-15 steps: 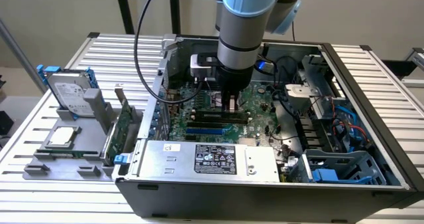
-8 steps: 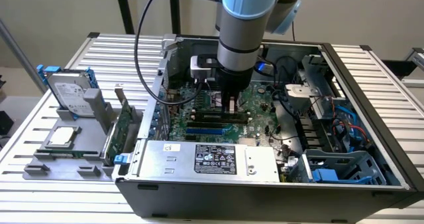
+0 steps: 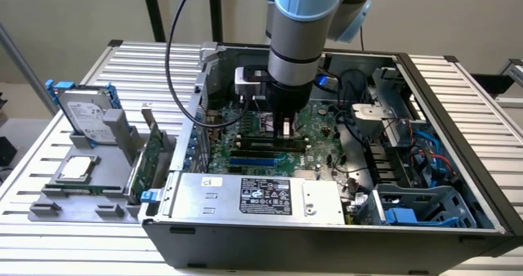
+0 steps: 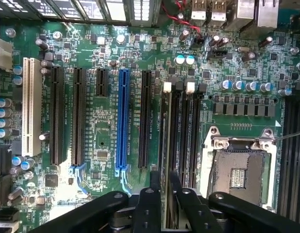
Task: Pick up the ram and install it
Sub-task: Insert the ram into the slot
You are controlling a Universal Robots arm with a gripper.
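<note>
The black gripper (image 4: pixel 167 204) is clamped on the ram (image 4: pixel 166 160), a thin green stick held edge-on over the motherboard's (image 4: pixel 106 121) black memory slots (image 4: pixel 181 136). The wrist view reveals a blue slot (image 4: pixel 123 121) and a square metal socket (image 4: pixel 239 177); the exterior view shows the open case (image 3: pixel 457 104).

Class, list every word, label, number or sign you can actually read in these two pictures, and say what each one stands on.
None can be read.
Black label on the power supply: print too small.
Hard drive label: too small.
White sticker: blurred.
Motherboard slot markings: too blurred.
</note>
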